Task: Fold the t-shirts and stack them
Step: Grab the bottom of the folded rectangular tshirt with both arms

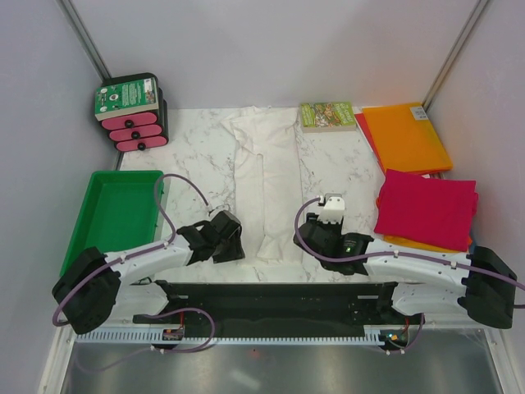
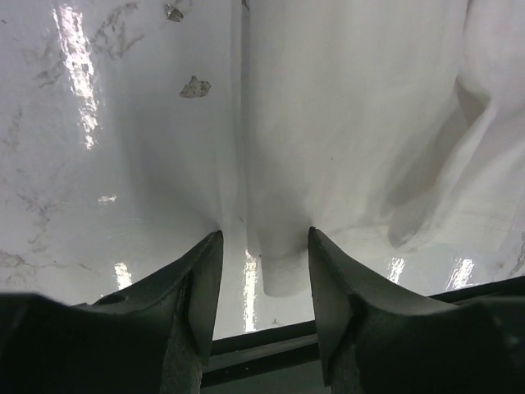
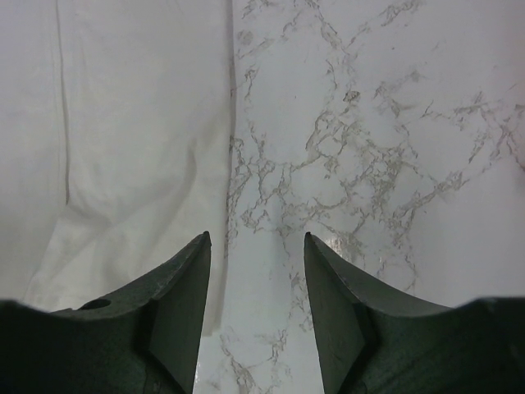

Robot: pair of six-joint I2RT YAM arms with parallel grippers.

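The white t-shirt [image 1: 267, 185] is lying down the middle of the tabletop [image 1: 197, 156], already folded lengthwise into a long narrow strip running from the far edge toward the near edge. So I'm guessing the lengthwise folds are done, and what's left is the crosswise folds and then stacking it. Over by the right edge a magenta t-shirt [image 1: 426, 209] is sitting folded flat on top of some orange cloth [image 1: 426, 245] that's peeking out along its near side. A folded orange t-shirt [image 1: 406, 135] is lying at the far right corner. So a few are looking finished, though they're sitting in two separate spots rather than one stack. The left gripper [image 2: 264, 246] is sitting low at the near end of the strip. Its jaws are apart, and a little tab of the hem is poking in between them, but it isn't getting pinched as far as I can see. The right gripper [image 3: 256, 246] is hovering at the strip's right edge with its jaws spread. It's holding nothing, and there's mostly bare marble between them.
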